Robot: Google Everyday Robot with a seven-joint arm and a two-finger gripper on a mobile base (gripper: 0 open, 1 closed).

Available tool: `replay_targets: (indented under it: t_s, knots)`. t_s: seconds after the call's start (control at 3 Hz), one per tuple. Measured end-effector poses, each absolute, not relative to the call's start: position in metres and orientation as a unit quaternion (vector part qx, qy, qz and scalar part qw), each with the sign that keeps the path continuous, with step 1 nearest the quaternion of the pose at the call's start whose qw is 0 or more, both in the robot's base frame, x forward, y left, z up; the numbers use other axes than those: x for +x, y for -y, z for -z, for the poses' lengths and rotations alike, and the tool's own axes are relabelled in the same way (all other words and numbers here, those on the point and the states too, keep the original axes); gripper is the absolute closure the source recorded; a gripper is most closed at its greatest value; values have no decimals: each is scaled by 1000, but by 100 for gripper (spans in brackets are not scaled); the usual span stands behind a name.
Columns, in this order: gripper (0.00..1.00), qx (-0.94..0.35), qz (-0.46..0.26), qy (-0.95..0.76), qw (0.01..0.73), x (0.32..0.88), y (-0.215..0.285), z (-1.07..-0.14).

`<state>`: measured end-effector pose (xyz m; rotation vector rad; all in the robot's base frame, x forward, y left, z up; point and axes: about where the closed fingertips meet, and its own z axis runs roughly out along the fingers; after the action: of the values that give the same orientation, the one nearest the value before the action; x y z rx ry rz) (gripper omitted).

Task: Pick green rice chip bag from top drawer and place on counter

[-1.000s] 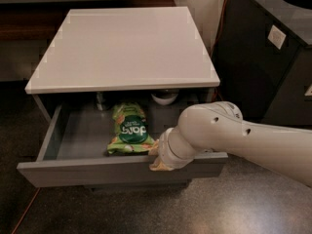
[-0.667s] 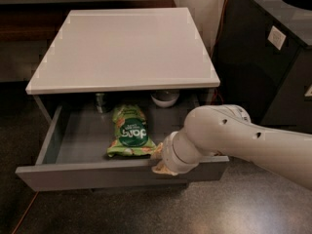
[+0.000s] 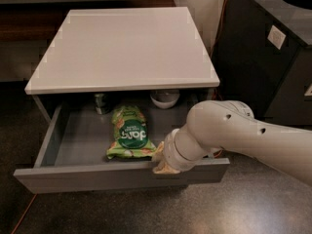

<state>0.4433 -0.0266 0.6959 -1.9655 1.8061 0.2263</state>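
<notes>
Counter [image 3: 122, 48]: above and behind gripper [image 3: 160, 161]. White arm [image 3: 234, 135]: comes in from right, ends at gripper. Top drawer [image 3: 97, 177]: pulled open, gripper at its front wall. Green rice chip bag [image 3: 128, 133]: flat on drawer floor, just left of gripper; contact unclear. Bowl [image 3: 165, 99], can [image 3: 101, 103]: beyond gripper, at drawer back. Grip state: partly open; whether the fingers are moving, cannot tell.

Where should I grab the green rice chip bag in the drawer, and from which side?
Likely from above: the green rice chip bag lies flat in the open top drawer, so pinch across its narrow width near the front end, beside the gripper. The counter covers the drawer's rear.
</notes>
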Motion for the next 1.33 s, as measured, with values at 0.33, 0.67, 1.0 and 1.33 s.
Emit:
replay_targets:
  t_s: [0.33, 0.67, 1.0, 1.33]
  knots:
    - [31, -719, -101, -650, 223, 455, 26, -723]
    - [1, -739, -125, -626, 217, 483, 16, -775]
    - [0, -767, -123, -590, 219, 499, 3, -799]
    - [0, -819, -104, -517, 226, 506, -21, -804]
